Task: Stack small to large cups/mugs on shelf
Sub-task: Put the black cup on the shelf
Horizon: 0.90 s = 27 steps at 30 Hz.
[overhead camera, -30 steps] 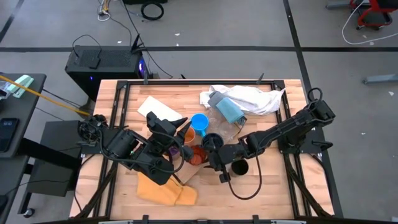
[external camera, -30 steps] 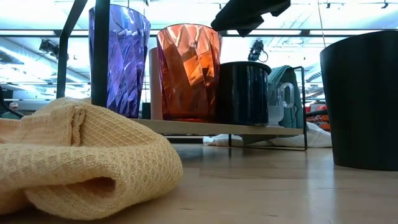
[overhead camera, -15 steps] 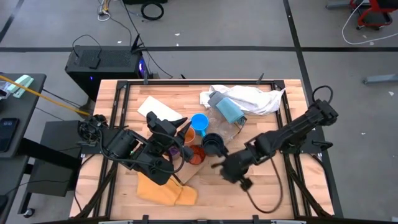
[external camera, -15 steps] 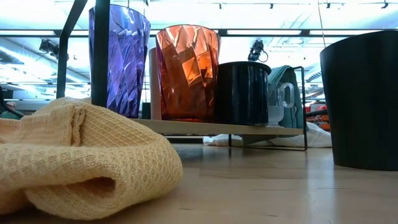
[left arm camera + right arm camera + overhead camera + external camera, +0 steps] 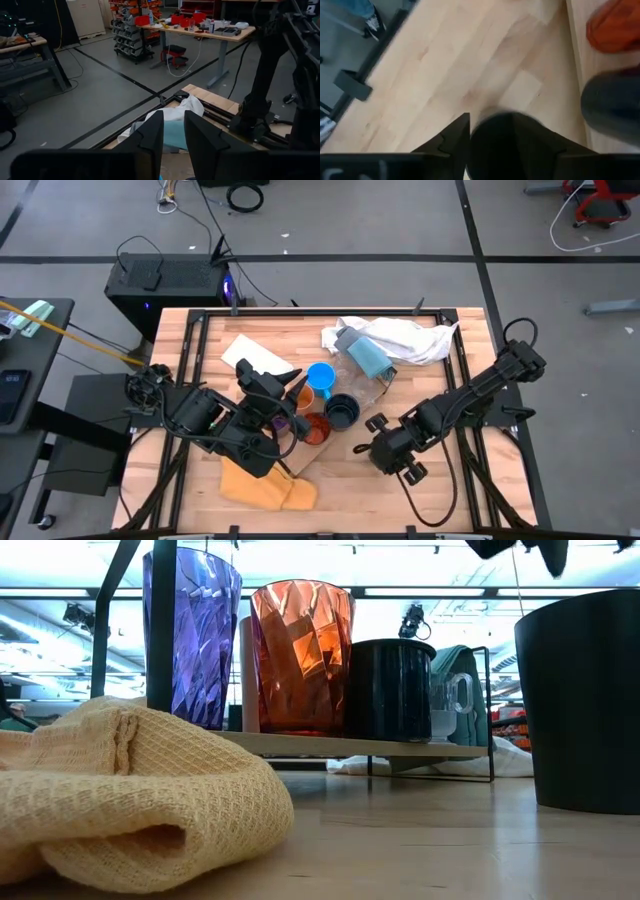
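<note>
On the pale wooden shelf (image 5: 340, 745) stand a purple cup (image 5: 190, 635), a red-orange tumbler (image 5: 300, 655) and a dark mug (image 5: 390, 690). In the high view the blue mug (image 5: 320, 377) and small orange cup (image 5: 302, 393) stand just beyond the tumbler (image 5: 315, 430). A black cup (image 5: 585, 700) stands on the table to the shelf's right. My right gripper (image 5: 385, 448) is part open above it. My left gripper (image 5: 172, 130) hovers over the shelf's cups, its fingers close together and empty.
A yellow waffle cloth (image 5: 265, 485) lies at the near edge in front of the shelf. A white cloth (image 5: 410, 338) and a pale-blue cylinder (image 5: 365, 352) lie at the far side, with a white pad (image 5: 255, 355) at the far left. Bare wood shows at the near right.
My right gripper has gone from above the dark mug on the shelf toward the table's right and near edges. It now stands over the black cup. The cups have stayed where they were.
</note>
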### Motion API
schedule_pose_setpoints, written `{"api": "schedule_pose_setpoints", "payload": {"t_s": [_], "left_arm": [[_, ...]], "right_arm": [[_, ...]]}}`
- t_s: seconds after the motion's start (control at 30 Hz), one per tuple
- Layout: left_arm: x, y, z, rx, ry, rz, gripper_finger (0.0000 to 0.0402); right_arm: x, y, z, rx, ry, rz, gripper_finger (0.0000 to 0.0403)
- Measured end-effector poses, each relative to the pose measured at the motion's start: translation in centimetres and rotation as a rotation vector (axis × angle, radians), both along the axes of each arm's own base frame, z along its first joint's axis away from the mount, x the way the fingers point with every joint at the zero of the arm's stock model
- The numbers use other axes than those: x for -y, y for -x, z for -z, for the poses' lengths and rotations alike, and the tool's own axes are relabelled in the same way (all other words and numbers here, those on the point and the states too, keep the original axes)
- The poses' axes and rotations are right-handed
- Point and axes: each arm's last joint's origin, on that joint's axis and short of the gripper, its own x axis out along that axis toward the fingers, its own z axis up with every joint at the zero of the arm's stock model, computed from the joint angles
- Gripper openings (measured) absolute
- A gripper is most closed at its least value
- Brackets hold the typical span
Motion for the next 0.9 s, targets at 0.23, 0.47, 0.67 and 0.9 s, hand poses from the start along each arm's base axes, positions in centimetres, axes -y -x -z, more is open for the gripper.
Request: {"api": "schedule_pose_setpoints", "payload": {"t_s": [0.23,0.47,0.67,0.9], "left_arm": [[0.0,0.0,0.0,-0.001,-0.001,0.000,0.0092],[0.0,0.0,0.0,-0.011,-0.010,0.003,0.0090],[0.0,0.0,0.0,-0.011,-0.010,0.003,0.0083],[0.0,0.0,0.0,-0.013,-0.012,0.003,0.0091]], "right_arm": [[0.2,0.4,1.2,-0.046,0.017,0.052,0.0170],[0.1,0.4,1.2,-0.044,0.014,0.079,0.0163],[-0.2,0.4,1.1,-0.033,0.001,0.085,0.0163],[-0.3,0.1,1.3,-0.025,-0.001,0.097,0.0162]]}}
